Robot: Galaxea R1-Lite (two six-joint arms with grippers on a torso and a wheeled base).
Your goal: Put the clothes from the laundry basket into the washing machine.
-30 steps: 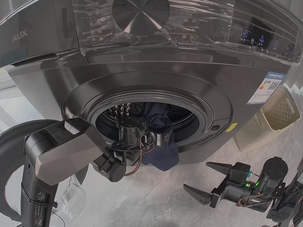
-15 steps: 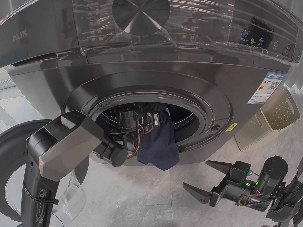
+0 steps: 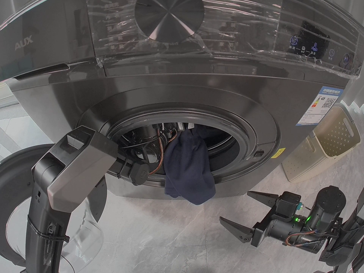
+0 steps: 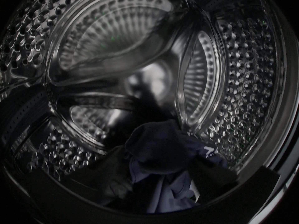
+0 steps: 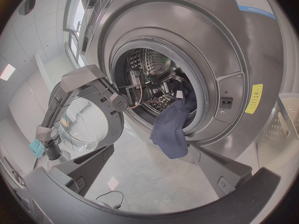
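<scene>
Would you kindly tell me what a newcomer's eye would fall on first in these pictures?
The navy garment stands out, draped over the lower rim of the washing machine's open doorway, half inside, half hanging toward the floor. Beside it the left arm is deep in the drum, while the right gripper hangs open low over the floor to the right.

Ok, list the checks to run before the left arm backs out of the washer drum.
1. Round glass washer door swung open: ok.
2. Dark navy garment fully inside perforated steel drum: not ok, it hangs over the opening's rim.
3. Left gripper free of cloth: cannot tell.
4. Right gripper open, clear of the washing machine: ok.
5. Beige perforated laundry basket emptied: cannot tell.
</scene>
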